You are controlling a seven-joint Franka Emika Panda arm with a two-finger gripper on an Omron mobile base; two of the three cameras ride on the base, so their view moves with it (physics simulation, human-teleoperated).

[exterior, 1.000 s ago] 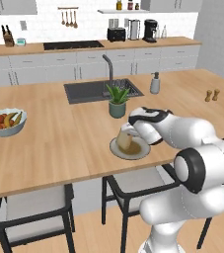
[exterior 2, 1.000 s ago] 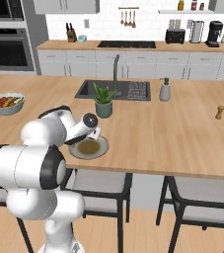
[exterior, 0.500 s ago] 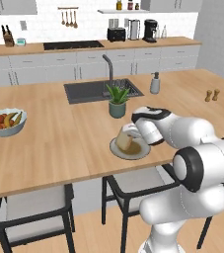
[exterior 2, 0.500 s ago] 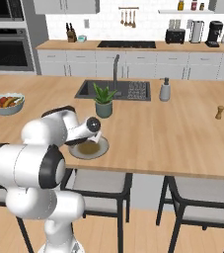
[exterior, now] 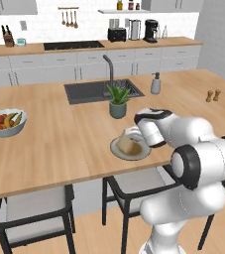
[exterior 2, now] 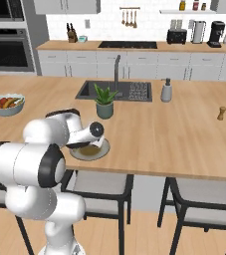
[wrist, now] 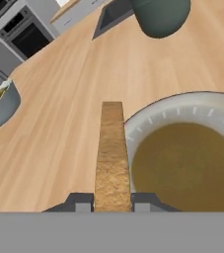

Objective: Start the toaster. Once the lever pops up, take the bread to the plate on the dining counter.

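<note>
bread [wrist: 112,158] gripped edge-up, over plate [wrist: 148,121]

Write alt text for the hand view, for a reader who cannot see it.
The end effector grips a thin tan slice of bread, seen edge-on, above the rim of a round greyish plate with a brownish centre. The plate sits on a light-wood counter, with a dark green pot beyond and a fruit bowl at the left edge.

Fruit bowl [exterior: 6,122] at the far left; potted plant [exterior: 117,100] beside the sink [exterior: 89,91]; soap bottle [exterior: 156,84]; two shakers [exterior: 213,95].
</note>
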